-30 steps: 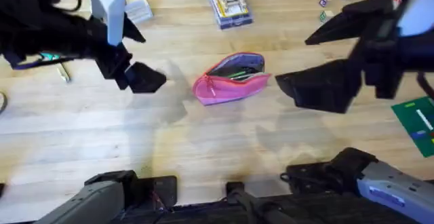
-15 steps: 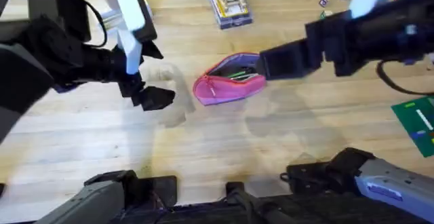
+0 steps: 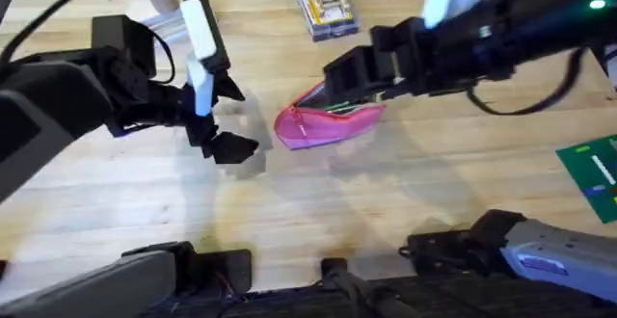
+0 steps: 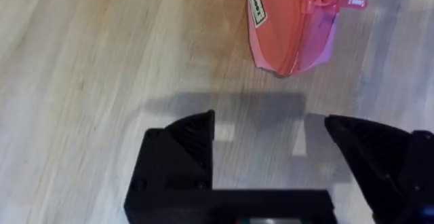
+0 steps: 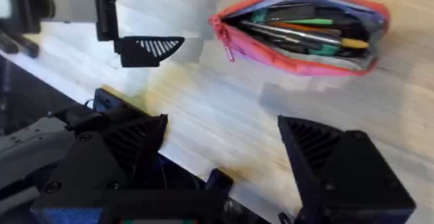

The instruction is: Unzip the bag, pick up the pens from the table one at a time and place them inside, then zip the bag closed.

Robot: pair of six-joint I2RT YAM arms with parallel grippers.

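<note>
Now both end effectors, left (image 4: 271,163) and right (image 5: 224,163), hang wide open near the soft, light, floppy bag (image 3: 328,116), best gripped at its pull (image 4: 332,0).

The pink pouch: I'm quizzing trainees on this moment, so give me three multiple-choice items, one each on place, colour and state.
1. Where does the pink pouch lie?
A. on the table, between the two grippers
B. in the left gripper
C. on the green board

2. What colour is the zipper pull?
A. teal
B. pink-red
C. black

3. What state is the pouch in?
A. zipped shut
B. unzipped, with pens inside
C. unzipped and empty

Answers: 1 A, it rests on wood with the right gripper above its far end; 2 B, the wrist views show it; 3 B, the right wrist view shows pens in its mouth.
</note>
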